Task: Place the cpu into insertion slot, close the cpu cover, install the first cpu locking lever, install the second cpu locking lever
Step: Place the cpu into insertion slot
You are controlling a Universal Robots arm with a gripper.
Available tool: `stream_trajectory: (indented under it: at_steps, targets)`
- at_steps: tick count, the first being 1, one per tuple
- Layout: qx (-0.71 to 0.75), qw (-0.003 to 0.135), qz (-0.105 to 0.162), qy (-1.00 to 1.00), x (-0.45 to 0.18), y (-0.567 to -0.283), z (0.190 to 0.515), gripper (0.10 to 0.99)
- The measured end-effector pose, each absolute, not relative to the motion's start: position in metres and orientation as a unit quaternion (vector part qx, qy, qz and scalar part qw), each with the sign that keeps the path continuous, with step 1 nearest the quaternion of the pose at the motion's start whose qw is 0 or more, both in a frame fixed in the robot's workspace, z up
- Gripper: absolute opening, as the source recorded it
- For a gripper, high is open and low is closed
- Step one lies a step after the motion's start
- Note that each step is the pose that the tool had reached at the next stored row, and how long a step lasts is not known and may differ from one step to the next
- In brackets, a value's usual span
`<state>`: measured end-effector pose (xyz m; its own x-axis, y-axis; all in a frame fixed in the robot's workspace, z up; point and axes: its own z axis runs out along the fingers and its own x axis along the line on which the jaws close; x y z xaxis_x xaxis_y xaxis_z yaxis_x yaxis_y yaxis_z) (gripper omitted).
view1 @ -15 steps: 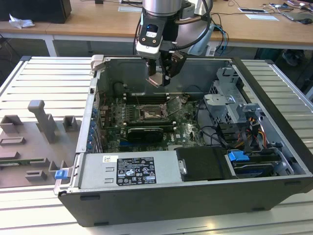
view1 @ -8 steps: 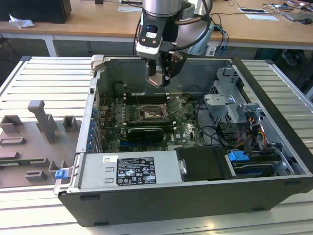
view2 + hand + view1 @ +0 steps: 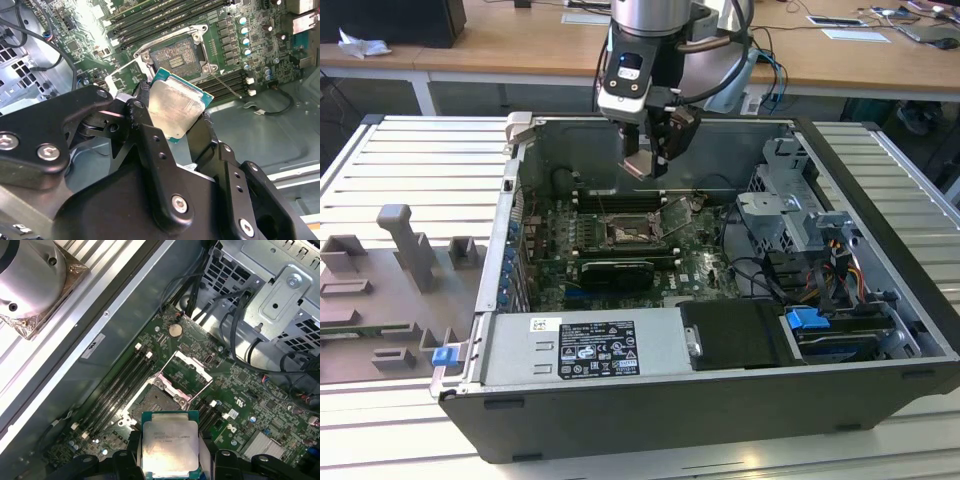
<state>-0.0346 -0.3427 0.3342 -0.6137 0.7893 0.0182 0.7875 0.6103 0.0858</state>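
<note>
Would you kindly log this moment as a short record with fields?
claw: shut on the cpu, above the motherboard inside the open computer case
cpu: gripped at two opposite edges, metal top showing, not seated
insertion slot: empty, dark centre exposed
cpu cover: standing open beside the slot

A: What sits inside the case (image 3: 650, 430)?
B: A power supply (image 3: 590, 348) lies along its near wall in the exterior view. A drive cage (image 3: 790, 215) fills its end on the exterior view's right, and black cables (image 3: 755, 272) loop near that end.
A: And outside it?
B: Grey jigs (image 3: 400, 265) and a blue clip (image 3: 444, 355) are off its end on the exterior view's left. Wooden desks (image 3: 520, 45) stand beyond its far wall.
</note>
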Motion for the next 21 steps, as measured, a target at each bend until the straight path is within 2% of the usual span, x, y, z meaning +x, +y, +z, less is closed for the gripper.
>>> stream_trajectory:
  at_steps: [21]
  targets:
    - [0.466,0.012,0.042,0.883,-0.0346,-0.3427,0.3291,0.541]
